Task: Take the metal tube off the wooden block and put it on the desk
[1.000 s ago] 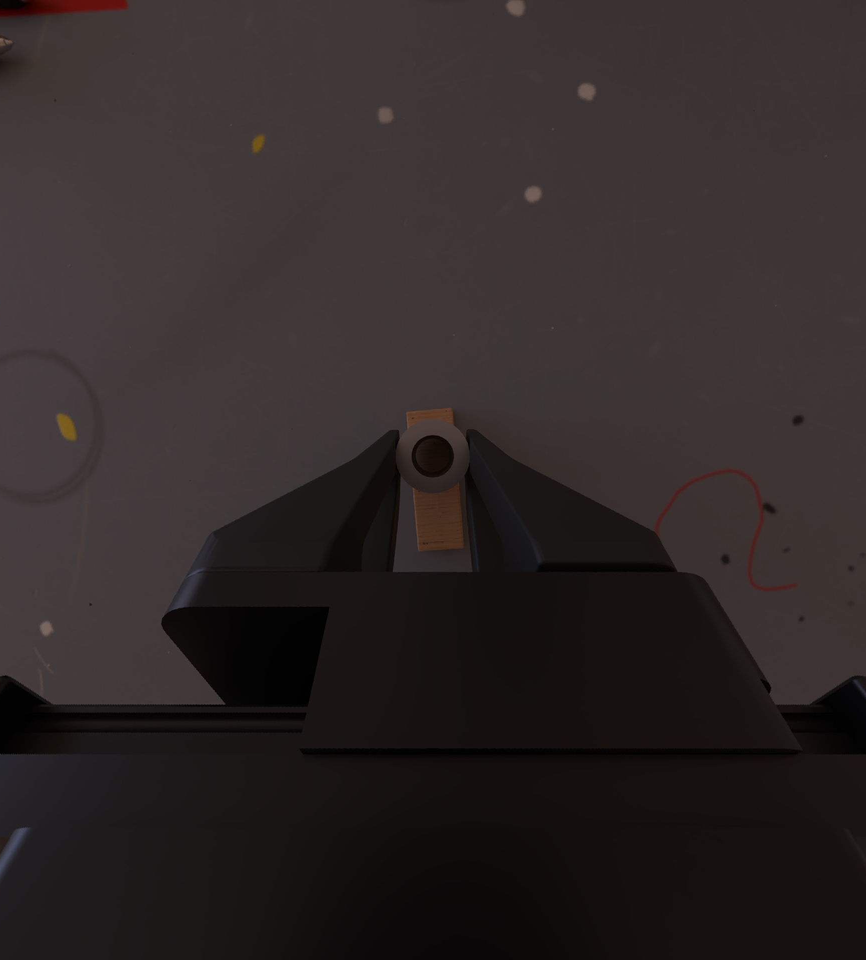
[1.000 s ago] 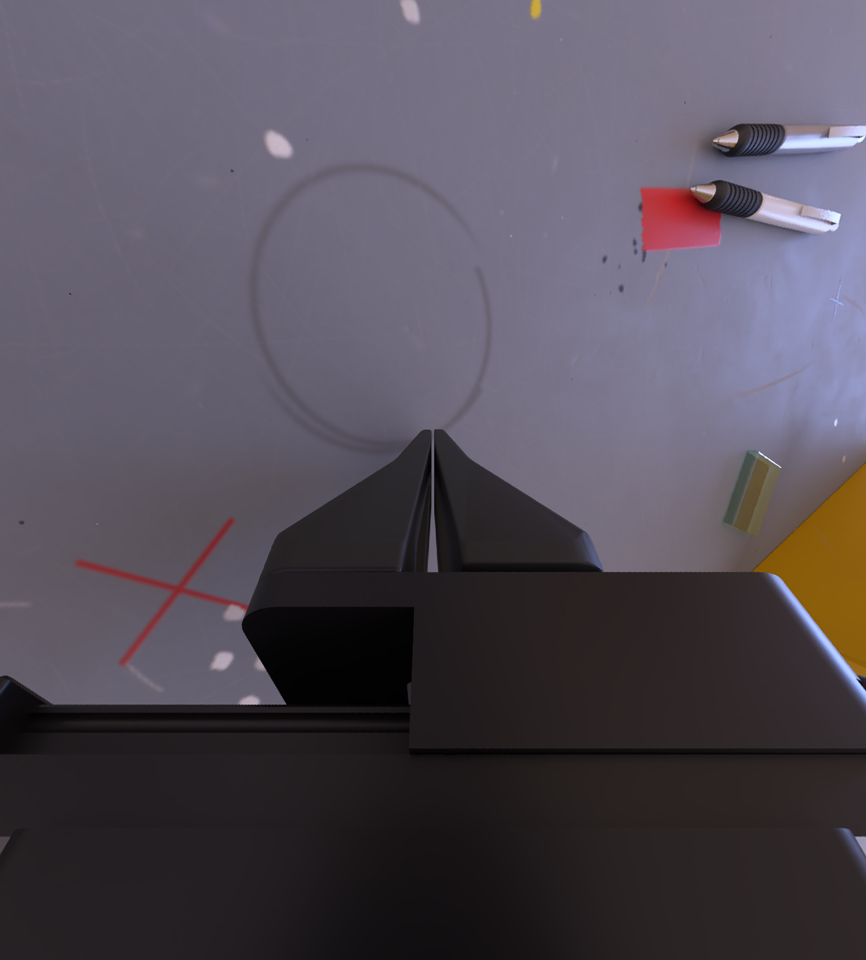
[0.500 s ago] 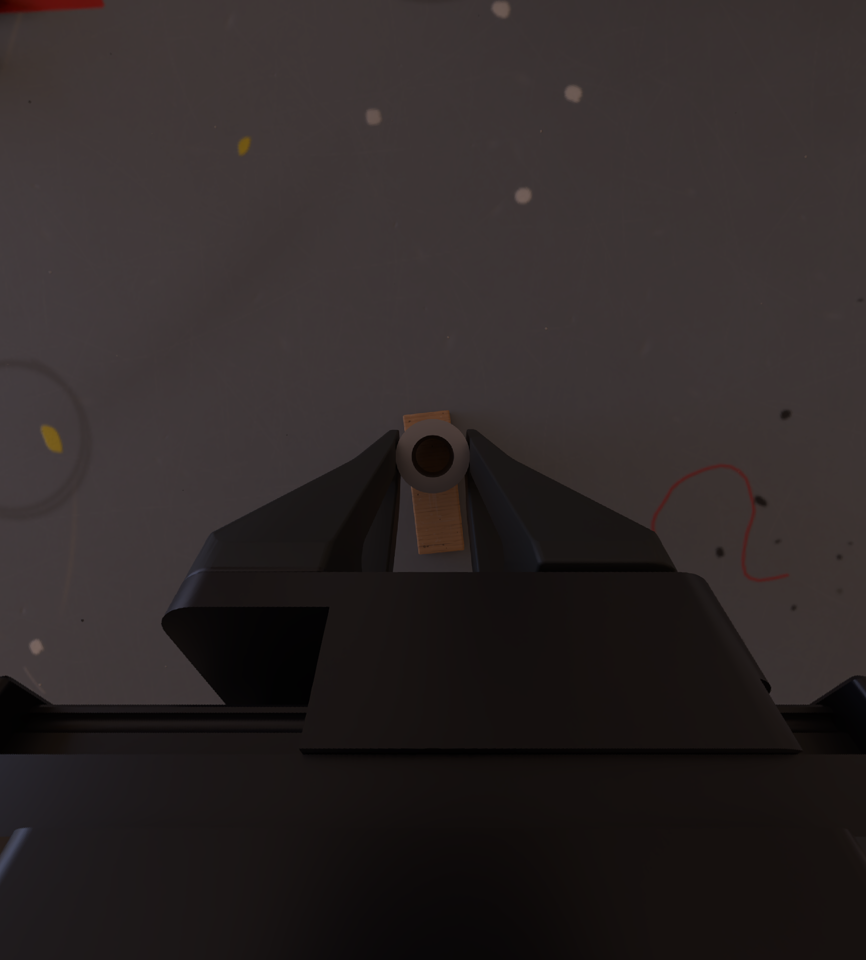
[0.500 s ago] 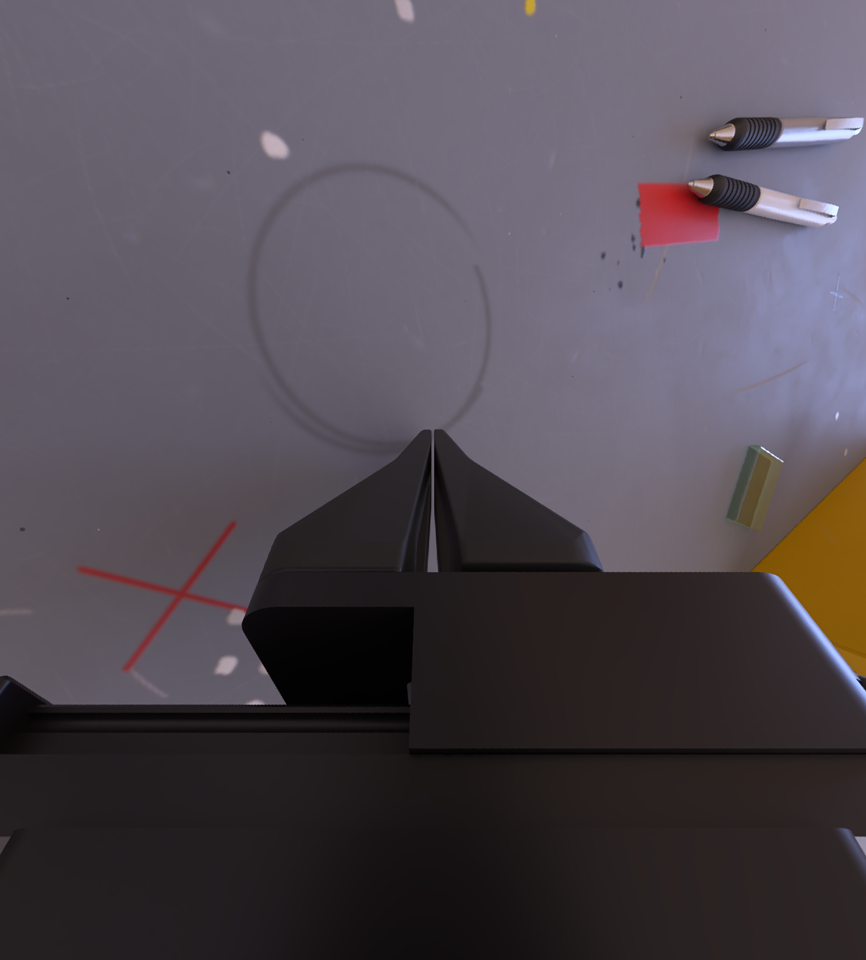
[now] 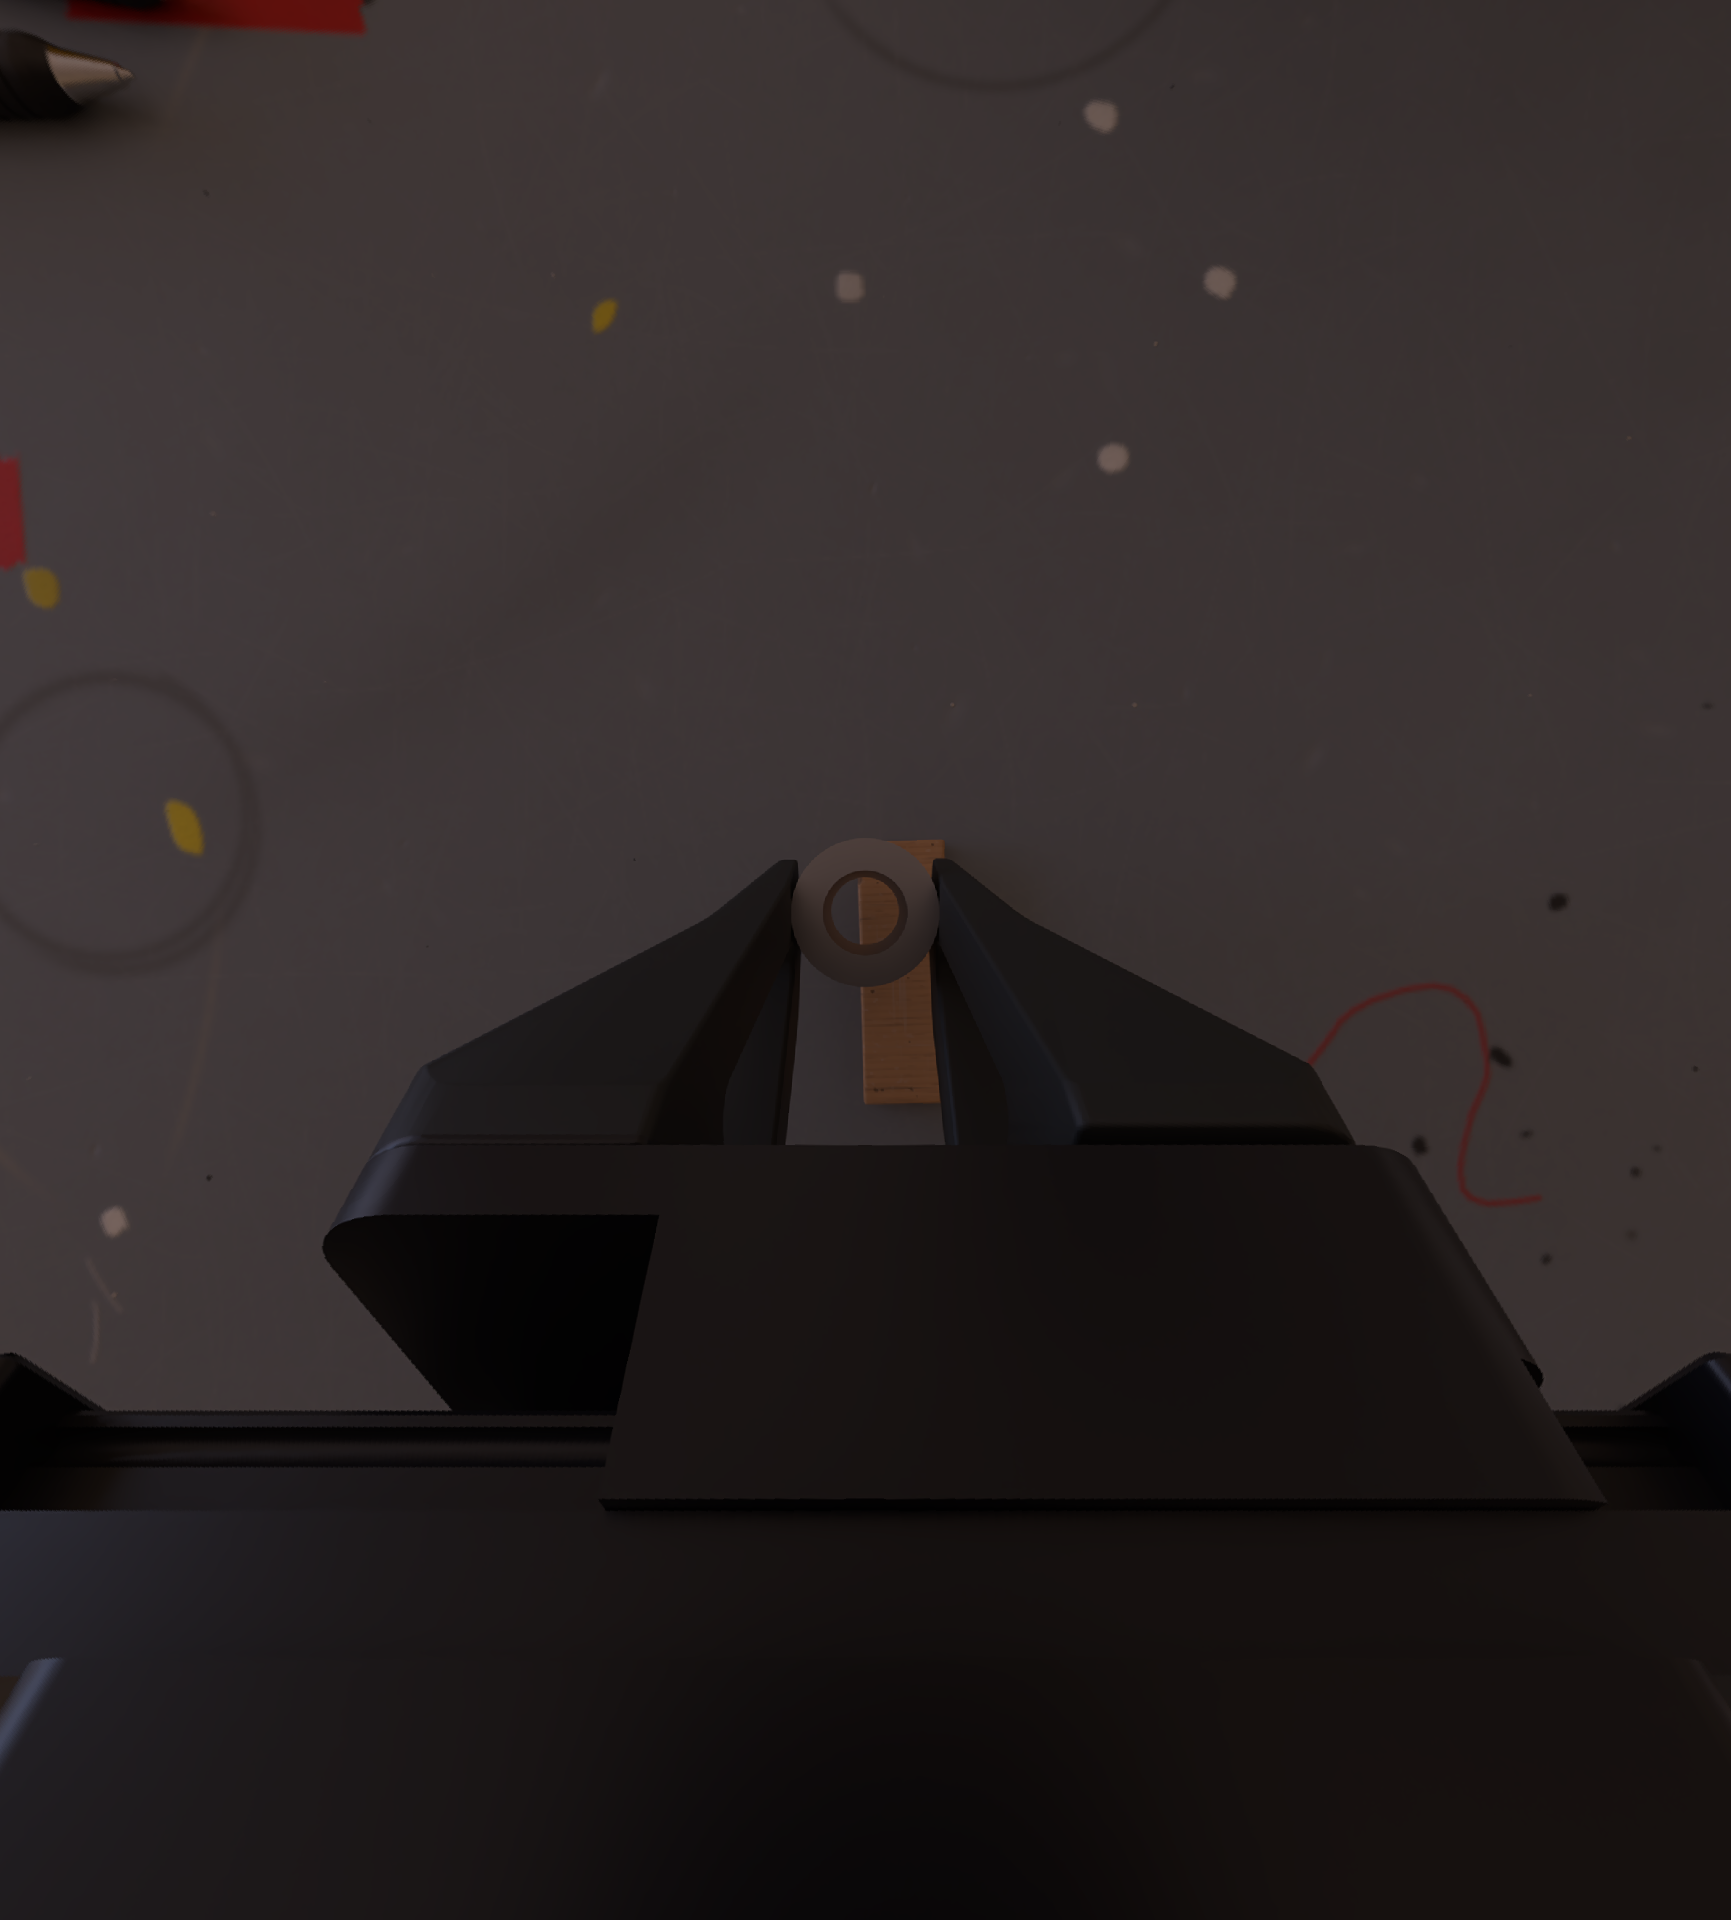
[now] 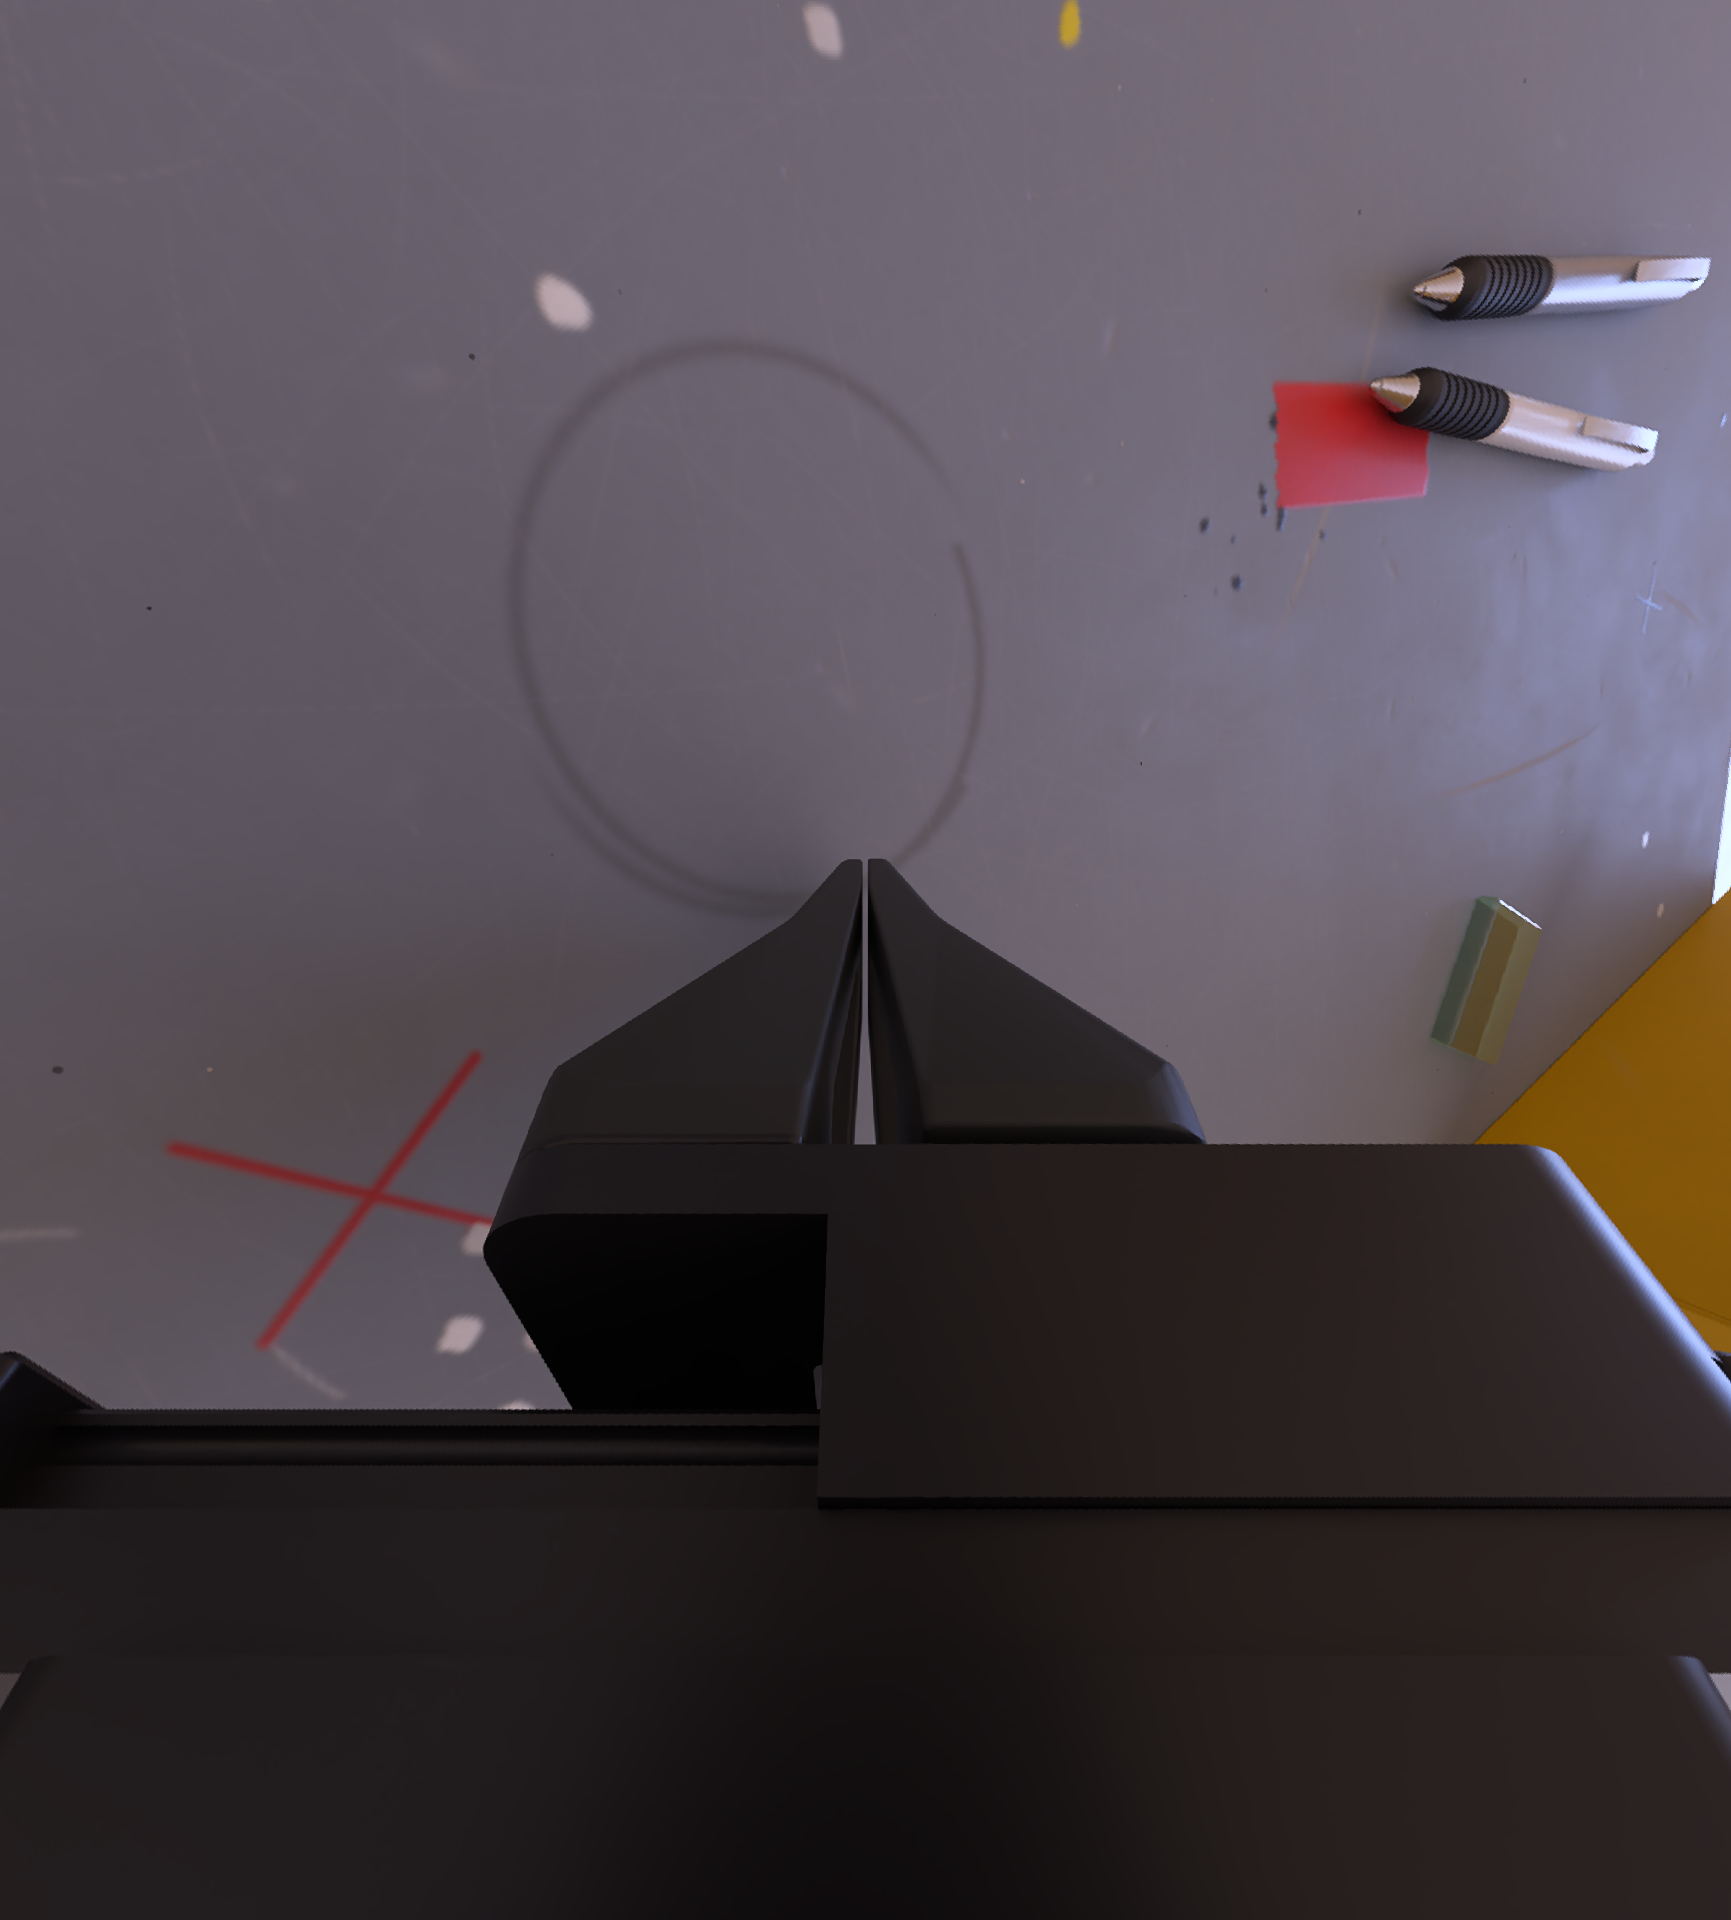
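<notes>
Only the left wrist view shows the left gripper (image 5: 866,914) clamping the metal tube (image 5: 866,961), seen end-on, apparently upright over the wooden block (image 5: 899,1039); the right gripper (image 6: 865,883) is closed, empty.

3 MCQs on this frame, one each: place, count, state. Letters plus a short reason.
1. Where is the metal tube?
A. lying beside the red tape
B. between the left claw's fingers, above the wooden block
C. in the right claw

2. How many pens show in the right wrist view?
A. one
B. two
C. four

3. What state is the right claw in?
A. shut on nothing
B. wide open
C. shut on the green eraser

Answers:
1 B: the left claw grips the tube's sides, and the wooden block shows on the desk through and below the bore.
2 B: one pen lies alone, the other pen has its tip on the red tape.
3 A: its fingers meet with nothing between them; the green eraser lies apart on the desk.
</notes>
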Robot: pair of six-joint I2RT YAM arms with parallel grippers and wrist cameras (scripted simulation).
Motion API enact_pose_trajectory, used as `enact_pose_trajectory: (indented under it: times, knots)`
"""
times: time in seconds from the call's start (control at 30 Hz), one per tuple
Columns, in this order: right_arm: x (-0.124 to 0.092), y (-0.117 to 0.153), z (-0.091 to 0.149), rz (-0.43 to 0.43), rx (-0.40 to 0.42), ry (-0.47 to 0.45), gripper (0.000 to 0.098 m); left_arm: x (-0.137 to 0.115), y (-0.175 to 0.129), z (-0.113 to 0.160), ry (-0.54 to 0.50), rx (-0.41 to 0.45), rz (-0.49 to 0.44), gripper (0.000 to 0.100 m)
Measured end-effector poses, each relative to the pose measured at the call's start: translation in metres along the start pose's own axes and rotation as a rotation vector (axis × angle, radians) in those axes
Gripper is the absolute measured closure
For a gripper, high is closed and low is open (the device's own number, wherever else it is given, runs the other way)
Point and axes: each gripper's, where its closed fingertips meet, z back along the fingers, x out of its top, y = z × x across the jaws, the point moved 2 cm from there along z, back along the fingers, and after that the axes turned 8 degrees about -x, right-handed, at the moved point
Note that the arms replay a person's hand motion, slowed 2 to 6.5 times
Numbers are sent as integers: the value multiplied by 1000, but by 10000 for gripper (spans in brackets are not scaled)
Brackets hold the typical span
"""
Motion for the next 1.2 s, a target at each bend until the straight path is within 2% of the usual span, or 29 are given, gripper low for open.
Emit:
enact_pose_trajectory:
  times: [0.17, 0.33, 0.63, 0.97, 1.2]
  knots:
    - [0, 1, 1, 2, -1, -2, 970, 5, -1, 11, -35, 31, 5, 792]
    - [0, 1, 0, -12, 3, -4, 970, 9, -1, 14, -28, 52, -10, 792]
    - [1, -1, 6, -104, 14, -25, 970, 12, -3, 14, -22, 54, -16, 792]
    - [5, -17, 22, -206, -45, -27, 970, 24, 7, 22, -15, 122, -51, 792]
    - [10, -22, 32, -187, -95, -14, 970, 35, 31, 39, -68, 167, -18, 792]
